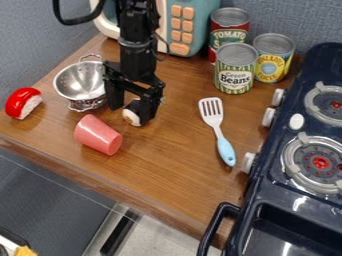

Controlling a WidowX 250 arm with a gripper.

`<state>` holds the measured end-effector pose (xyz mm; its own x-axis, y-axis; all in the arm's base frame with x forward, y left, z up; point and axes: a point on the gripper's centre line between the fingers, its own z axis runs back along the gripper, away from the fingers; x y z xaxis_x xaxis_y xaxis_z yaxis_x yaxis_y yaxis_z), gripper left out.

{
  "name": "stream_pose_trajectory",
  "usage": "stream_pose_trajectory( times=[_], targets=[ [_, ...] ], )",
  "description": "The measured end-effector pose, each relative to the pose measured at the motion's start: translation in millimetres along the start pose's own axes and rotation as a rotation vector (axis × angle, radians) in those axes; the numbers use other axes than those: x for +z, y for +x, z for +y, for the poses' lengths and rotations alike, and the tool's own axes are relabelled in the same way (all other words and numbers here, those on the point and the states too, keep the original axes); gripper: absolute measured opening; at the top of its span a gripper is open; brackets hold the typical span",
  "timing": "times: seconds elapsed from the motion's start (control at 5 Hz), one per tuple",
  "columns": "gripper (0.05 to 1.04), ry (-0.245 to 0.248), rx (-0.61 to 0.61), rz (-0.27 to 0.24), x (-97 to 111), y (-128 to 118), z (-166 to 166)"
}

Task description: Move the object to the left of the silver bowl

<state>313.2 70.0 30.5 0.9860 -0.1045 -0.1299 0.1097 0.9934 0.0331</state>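
Observation:
The black gripper (131, 111) hangs low over the wooden counter, just right of the silver bowl. Its two fingers stand apart, open, with counter showing between them. A small dark object with a white-and-brown end (131, 117) lies at the right fingertip and is partly hidden by it; what it is, I cannot tell. The silver bowl (79, 80), a colander with wire handles, stands at the left of the counter, its right edge close to the left finger.
A pink cup (98, 135) lies on its side in front of the bowl. Far left is a red-and-white toy piece (23, 103). A spatula (214, 120) lies right of the gripper, with cans (235, 70) behind it and a dark stove (294, 165) along the right.

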Motion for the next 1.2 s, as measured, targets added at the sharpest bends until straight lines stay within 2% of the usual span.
stream_pose_trajectory(
  times=[0.2, 0.4, 0.6, 0.8, 1.0, 1.2],
  targets=[
    [0.921, -0.015, 0.003, 0.021, -8.7, 0.7, -1.8],
    [0.631, -0.043, -0.004, 0.015, -9.9, 3.9, -5.1],
    [0.427, -0.06, 0.016, 0.007, -9.7, 3.4, -1.8],
    [0.364, -0.103, 0.026, 0.017, -9.4, -1.7, 1.5],
    [0.363, -0.146, 0.024, -0.044, 26.9, -8.2, 14.0],
    [0.363, -0.175, 0.049, -0.164, 76.1, -15.6, 35.1]
  ],
)
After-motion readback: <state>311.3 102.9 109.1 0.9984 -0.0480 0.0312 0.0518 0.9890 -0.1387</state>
